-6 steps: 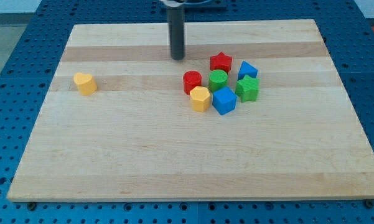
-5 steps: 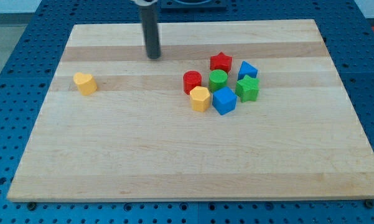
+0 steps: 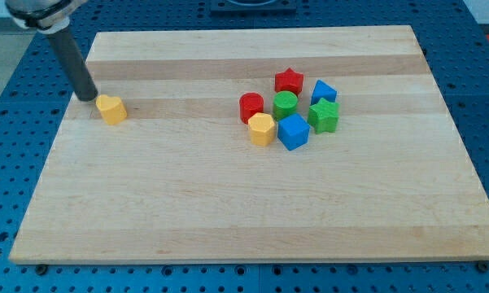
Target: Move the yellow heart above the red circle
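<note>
The yellow heart (image 3: 111, 108) lies near the board's left edge. My tip (image 3: 86, 97) stands just to its upper left, very close to it or touching. The red circle (image 3: 251, 107) sits at the left of a cluster in the board's right half, far to the right of the heart.
The cluster also holds a yellow hexagon (image 3: 262, 129), a green circle (image 3: 285, 103), a red star (image 3: 289, 80), a blue triangle (image 3: 323, 90), a green star (image 3: 324, 115) and a blue cube (image 3: 293, 131). The wooden board (image 3: 244, 203) lies on a blue pegboard.
My tip has swept left from above the cluster to the board's left edge, beside the yellow heart. No block has moved.
</note>
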You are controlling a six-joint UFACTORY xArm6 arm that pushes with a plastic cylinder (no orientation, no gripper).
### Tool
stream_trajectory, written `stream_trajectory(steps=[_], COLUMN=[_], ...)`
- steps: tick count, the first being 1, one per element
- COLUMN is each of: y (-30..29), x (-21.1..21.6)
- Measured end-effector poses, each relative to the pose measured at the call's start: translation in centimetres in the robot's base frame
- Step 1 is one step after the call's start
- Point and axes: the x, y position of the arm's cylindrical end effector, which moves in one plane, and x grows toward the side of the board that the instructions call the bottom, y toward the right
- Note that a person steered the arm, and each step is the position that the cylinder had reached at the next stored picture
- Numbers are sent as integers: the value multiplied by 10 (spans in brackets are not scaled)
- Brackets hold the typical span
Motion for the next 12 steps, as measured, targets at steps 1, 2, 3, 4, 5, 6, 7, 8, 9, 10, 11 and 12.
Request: stream_trajectory(steps=[1, 2, 3, 4, 5, 6, 7, 8, 9, 10, 11, 12], y=[-10, -6, 22, 54, 69, 89, 104, 106, 97, 92, 92, 92], x=[23, 31, 31, 38, 58, 60, 47, 30, 16, -5, -23, -41])
